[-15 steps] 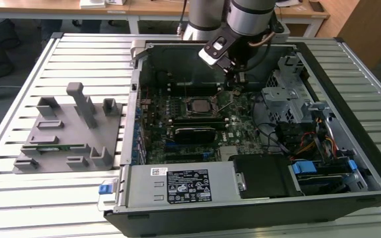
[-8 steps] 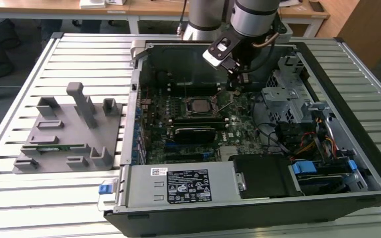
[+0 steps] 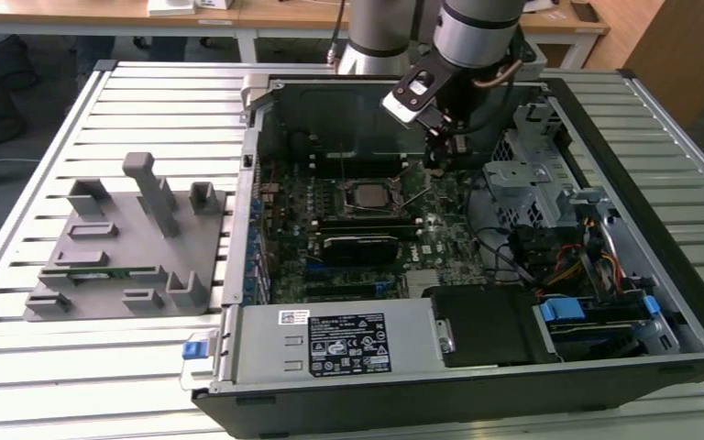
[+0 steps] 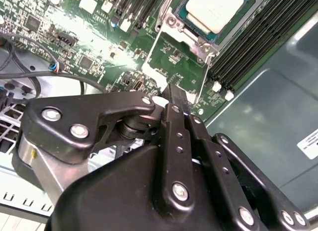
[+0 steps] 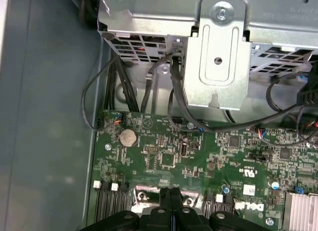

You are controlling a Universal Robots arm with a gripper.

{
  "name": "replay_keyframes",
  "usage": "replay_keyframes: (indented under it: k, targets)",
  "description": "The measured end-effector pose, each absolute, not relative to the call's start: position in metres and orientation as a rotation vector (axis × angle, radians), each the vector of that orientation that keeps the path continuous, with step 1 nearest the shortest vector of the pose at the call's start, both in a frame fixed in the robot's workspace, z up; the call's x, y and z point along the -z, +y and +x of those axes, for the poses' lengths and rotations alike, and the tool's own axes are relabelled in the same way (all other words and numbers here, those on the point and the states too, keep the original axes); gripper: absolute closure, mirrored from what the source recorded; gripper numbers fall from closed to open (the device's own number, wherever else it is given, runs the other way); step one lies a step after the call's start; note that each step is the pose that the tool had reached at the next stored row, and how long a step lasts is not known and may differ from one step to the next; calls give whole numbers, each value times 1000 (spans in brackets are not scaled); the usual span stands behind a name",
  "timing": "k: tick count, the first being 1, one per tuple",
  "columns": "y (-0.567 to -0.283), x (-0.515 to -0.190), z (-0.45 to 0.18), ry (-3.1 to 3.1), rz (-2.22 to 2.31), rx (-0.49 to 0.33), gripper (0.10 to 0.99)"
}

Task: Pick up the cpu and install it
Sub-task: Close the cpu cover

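Observation:
The cpu (image 4: 214, 9), a silvery-white square chip, lies in the motherboard socket (image 3: 365, 195) inside the open computer case. In the second wrist view the socket's metal frame (image 4: 171, 52) lies beside the chip. My gripper (image 3: 433, 161) hangs over the board just to the exterior view's right of the socket, apart from the chip. Its black fingers (image 4: 175, 99) are pressed together with nothing between them, and the first wrist view shows the fingertips (image 5: 164, 193) just above the green board.
A grey fixture (image 3: 132, 247) with a green memory stick (image 3: 95, 272) sits on the slatted table at the exterior view's left. Inside the case are a metal drive cage (image 3: 535, 174), black cables (image 5: 174, 92), a heatsink (image 5: 300, 211) and the power supply (image 3: 327, 339).

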State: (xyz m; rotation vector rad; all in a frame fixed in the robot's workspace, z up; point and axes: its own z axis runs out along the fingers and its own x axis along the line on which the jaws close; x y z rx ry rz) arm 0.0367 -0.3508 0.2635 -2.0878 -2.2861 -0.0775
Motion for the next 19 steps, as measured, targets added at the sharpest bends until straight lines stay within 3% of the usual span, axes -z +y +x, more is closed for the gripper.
replay_keyframes:
  k: [19]
  targets:
    - [-341,-251,57,-2279,-2083,52,980]
